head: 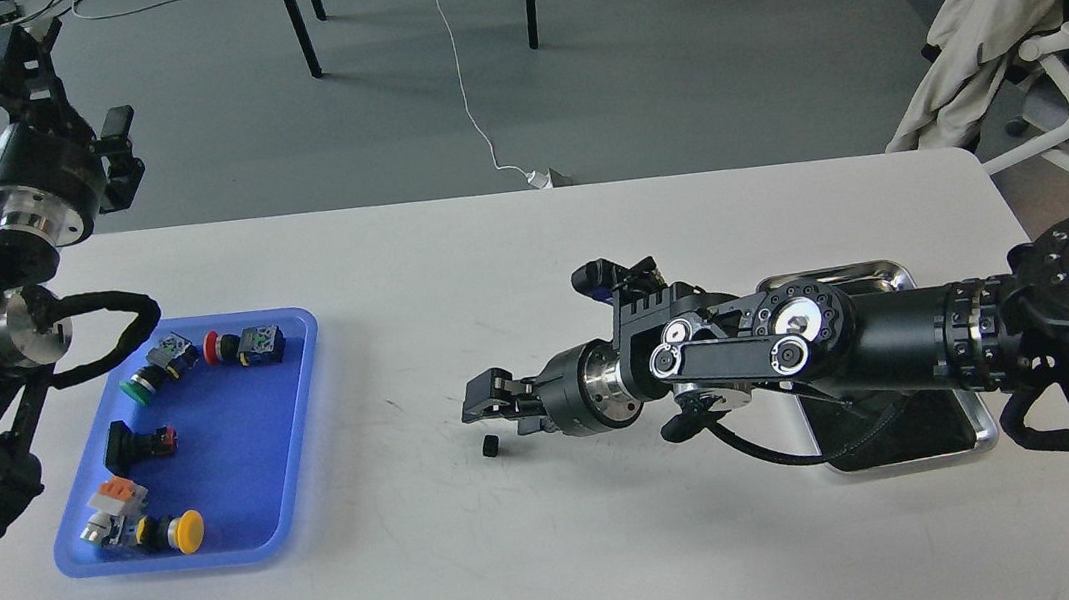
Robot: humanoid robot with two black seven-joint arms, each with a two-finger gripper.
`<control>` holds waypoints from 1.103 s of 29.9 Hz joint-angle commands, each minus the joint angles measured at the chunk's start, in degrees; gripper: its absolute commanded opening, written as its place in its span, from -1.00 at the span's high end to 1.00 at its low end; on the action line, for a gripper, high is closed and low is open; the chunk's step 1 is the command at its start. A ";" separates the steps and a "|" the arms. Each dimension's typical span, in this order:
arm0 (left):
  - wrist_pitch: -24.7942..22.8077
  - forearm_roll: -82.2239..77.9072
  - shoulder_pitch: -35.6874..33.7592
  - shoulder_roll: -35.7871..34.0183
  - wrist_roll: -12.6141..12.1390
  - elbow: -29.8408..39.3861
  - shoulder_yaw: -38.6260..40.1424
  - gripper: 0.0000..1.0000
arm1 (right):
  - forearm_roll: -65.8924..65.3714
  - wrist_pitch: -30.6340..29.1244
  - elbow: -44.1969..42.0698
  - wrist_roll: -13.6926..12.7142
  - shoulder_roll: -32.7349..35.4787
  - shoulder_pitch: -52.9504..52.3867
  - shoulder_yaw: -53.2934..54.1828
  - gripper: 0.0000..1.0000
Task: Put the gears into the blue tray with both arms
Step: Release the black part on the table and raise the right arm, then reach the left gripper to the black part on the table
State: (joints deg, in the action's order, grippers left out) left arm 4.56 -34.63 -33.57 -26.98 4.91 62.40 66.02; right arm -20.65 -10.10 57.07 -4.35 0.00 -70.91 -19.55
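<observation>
Head view: gear [489,447] just below right gripper [488,398].

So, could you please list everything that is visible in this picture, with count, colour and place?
gear: one, black, on the table just below the right gripper's tip
blue tray: one, blue, left side of table
push buttons: about five, red, green, yellow, black caps, inside blue tray
steel tray: one, shiny, right side, partly under right arm
table: one, white
left gripper: black, raised at upper left
right gripper: black, low over the table centre, pointing left
</observation>
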 commanded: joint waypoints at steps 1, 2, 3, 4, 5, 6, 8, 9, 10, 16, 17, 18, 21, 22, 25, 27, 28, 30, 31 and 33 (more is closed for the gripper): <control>0.01 0.00 0.00 0.00 -0.08 0.01 -0.01 -0.96 | 0.08 -0.79 -1.69 0.14 0.00 -1.16 2.75 -0.89; 0.01 0.00 0.00 0.00 -0.16 0.01 -0.01 -0.96 | 0.08 -0.97 -2.48 0.14 0.00 -1.68 4.33 -0.89; 0.01 0.00 0.00 0.00 -0.25 -0.08 0.07 -0.96 | 0.08 -1.41 -3.01 0.14 0.00 -2.04 5.57 -0.90; 0.01 0.00 0.00 -0.09 -0.43 0.01 0.16 -0.96 | 0.34 -2.02 -3.63 0.14 0.00 -2.65 6.97 -0.90; 0.01 0.00 0.00 -0.09 -0.60 0.01 0.16 -0.96 | 0.52 -2.81 -4.16 0.14 0.00 -3.18 8.12 -0.91; 0.01 0.00 0.00 -0.26 -0.69 0.01 0.25 -0.96 | 0.61 -3.86 -4.51 0.14 0.00 -4.05 9.43 -0.91; -0.34 0.00 0.00 -1.23 -0.69 0.36 0.08 -0.96 | 0.61 -5.88 -4.60 0.14 0.00 -5.90 11.89 -0.91; -0.61 0.00 0.00 -1.75 -0.69 0.71 -0.01 -0.96 | 0.61 -6.68 -4.51 0.22 0.00 -6.43 13.04 -0.91; -0.87 -0.09 0.00 -2.28 -0.69 0.88 -0.27 -0.96 | 0.87 -7.73 -4.43 0.22 0.00 -6.70 14.18 -0.91; -5.00 -0.70 0.00 -5.18 -1.04 3.08 -0.72 -0.96 | 2.45 -11.08 -2.32 0.49 12.80 -6.70 22.70 -0.91; -5.79 -0.88 0.09 -5.80 -1.13 3.95 -0.80 -0.96 | 3.41 -11.60 -1.27 0.57 16.31 -6.44 24.11 -0.91; -6.40 -1.05 0.52 -6.41 -1.13 5.18 -1.24 -0.96 | 4.64 -11.96 -0.31 0.66 20.09 -6.09 25.08 -0.91; -6.76 -1.06 1.23 -9.04 -1.31 9.83 -5.01 -0.96 | 7.28 -12.40 3.47 0.84 30.03 -4.51 27.72 -0.91; -6.76 -1.14 1.23 -10.27 -1.31 12.03 -6.76 -0.96 | 8.24 -12.40 4.79 0.84 33.54 -3.20 28.86 -0.91; -6.50 -2.72 1.23 -13.18 -1.31 18.88 -12.30 -0.96 | 10.79 -12.66 8.39 1.10 43.38 1.98 34.21 -0.91; -6.50 -5.61 1.23 -14.23 -1.39 23.10 -14.85 -0.96 | 13.16 -13.27 10.33 1.89 48.31 6.46 38.43 -0.92; -6.50 -7.89 1.23 -14.59 -1.39 25.47 -16.17 -0.96 | 15.00 -13.63 10.95 2.59 50.77 9.27 40.45 -0.92; -6.50 -12.54 1.23 -15.46 -1.39 29.52 -19.33 -0.96 | 18.78 -14.68 11.57 3.91 55.08 13.93 43.53 -0.92; -6.59 -15.61 1.23 -16.17 -1.39 31.80 -21.61 -0.96 | 20.98 -15.55 11.74 4.87 57.11 16.31 44.42 -0.92; -6.59 -21.50 1.32 -17.40 -1.39 35.67 -26.01 -0.96 | 25.54 -17.49 11.66 7.50 60.45 20.18 44.69 -0.92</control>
State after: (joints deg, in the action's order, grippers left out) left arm -1.95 -48.10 -32.34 -42.68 3.52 92.35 45.92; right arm -1.29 -25.15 68.49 -0.04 55.24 -56.65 23.59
